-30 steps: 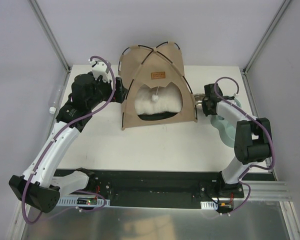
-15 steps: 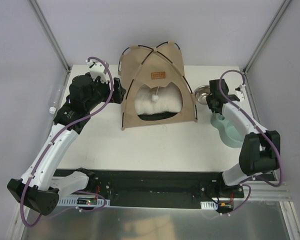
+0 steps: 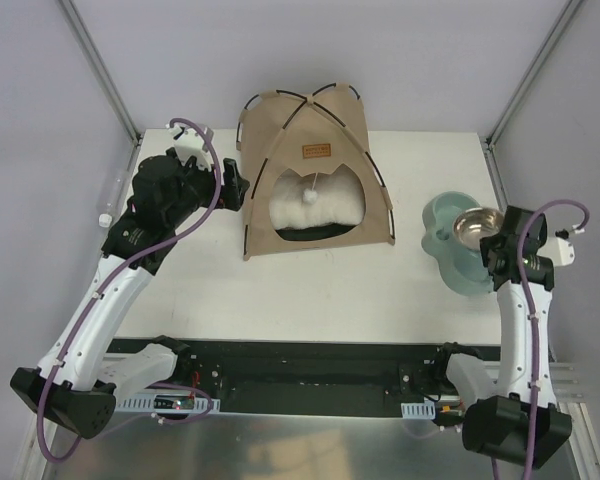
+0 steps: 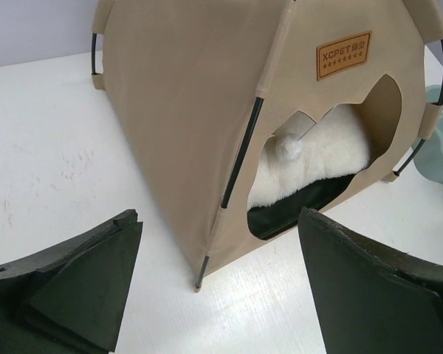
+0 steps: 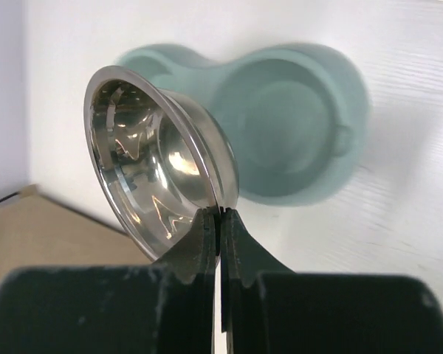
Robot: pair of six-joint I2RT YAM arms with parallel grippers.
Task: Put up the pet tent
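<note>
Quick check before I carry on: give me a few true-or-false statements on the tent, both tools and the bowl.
1. The pet tent stands upright, its doorway facing the arms. True.
2. The left tool grips a tent pole. False: it is open and holds nothing, just beside the tent's corner.
3. The right tool is shut on the rim of the steel bowl. True.
4. The steel bowl sits in the teal feeder. False: the tool holds it tilted in the air, and both feeder wells are empty.
5. A fluffy pillow lies inside the tent. True.
</note>
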